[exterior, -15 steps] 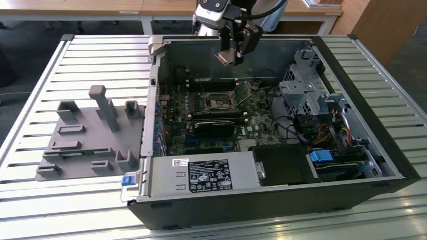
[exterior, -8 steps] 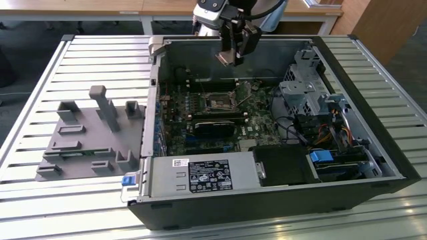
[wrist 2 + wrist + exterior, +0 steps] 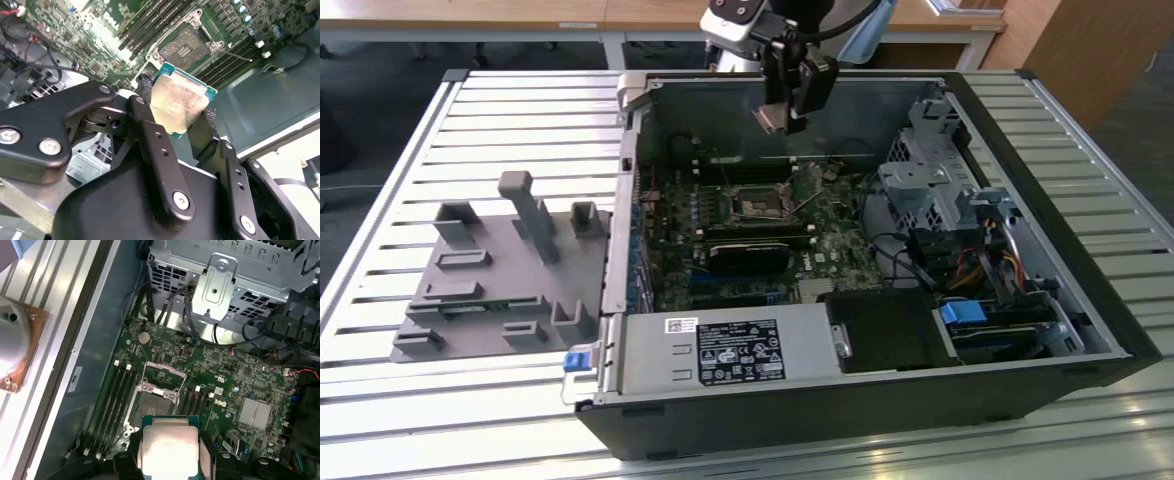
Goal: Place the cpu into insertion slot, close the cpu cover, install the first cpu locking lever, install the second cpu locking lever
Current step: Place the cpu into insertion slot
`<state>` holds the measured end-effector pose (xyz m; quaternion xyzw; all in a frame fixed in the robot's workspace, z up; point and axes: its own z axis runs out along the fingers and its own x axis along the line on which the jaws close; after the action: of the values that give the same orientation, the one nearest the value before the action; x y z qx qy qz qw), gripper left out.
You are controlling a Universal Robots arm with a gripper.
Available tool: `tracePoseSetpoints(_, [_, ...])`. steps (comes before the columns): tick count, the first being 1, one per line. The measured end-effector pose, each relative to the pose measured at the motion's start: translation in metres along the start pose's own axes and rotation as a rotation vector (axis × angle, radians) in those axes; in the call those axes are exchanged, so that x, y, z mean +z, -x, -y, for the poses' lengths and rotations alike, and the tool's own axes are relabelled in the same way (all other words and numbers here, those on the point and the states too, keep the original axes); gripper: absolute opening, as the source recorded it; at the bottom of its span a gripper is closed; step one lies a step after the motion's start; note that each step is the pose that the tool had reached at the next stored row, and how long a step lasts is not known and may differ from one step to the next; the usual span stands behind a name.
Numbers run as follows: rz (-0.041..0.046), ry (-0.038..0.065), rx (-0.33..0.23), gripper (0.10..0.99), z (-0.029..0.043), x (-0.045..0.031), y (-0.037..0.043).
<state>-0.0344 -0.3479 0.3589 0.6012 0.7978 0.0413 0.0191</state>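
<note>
Aloft — gripper (image 3: 778,116) clamps tilted cpu (image 3: 179,104).

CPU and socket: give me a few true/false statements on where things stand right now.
1. The hand grips the cpu. True.
2. The cpu sits in the insertion slot. False: it is held in the air above the board, and the slot is empty.
3. The cpu cover is closed over the slot. False: it is swung open, leaving the slot exposed.
4. The computer case lies open, with the green motherboard exposed. True.
</note>
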Motion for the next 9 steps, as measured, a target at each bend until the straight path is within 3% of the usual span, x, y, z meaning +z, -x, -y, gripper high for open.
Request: tracePoseSetpoints(9, [0.0119,0.003,0.133,0.537,0.0003,0.0042,-0.0001])
